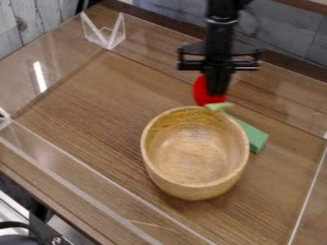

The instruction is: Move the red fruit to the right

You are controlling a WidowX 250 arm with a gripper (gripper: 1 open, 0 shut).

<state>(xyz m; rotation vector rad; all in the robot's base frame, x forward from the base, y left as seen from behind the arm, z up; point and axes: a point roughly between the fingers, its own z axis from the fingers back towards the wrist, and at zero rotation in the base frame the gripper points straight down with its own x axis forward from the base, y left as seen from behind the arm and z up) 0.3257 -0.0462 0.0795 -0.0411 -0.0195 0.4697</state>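
Observation:
The red fruit [208,91], a small bright-red strawberry with a pale green cap [221,105] pointing down-right, hangs just above the far rim of the wooden bowl [194,153]. My gripper [216,78] comes straight down from the top of the view and is shut on the red fruit's upper part. The fruit is clear of the tabletop and sits over the gap between the bowl's rim and the green block.
A flat green rectangular block [254,137] lies against the bowl's right side. Clear acrylic walls [38,86] fence the wooden table, with a clear bracket [102,31] at the back left. Open wood lies to the left of the bowl.

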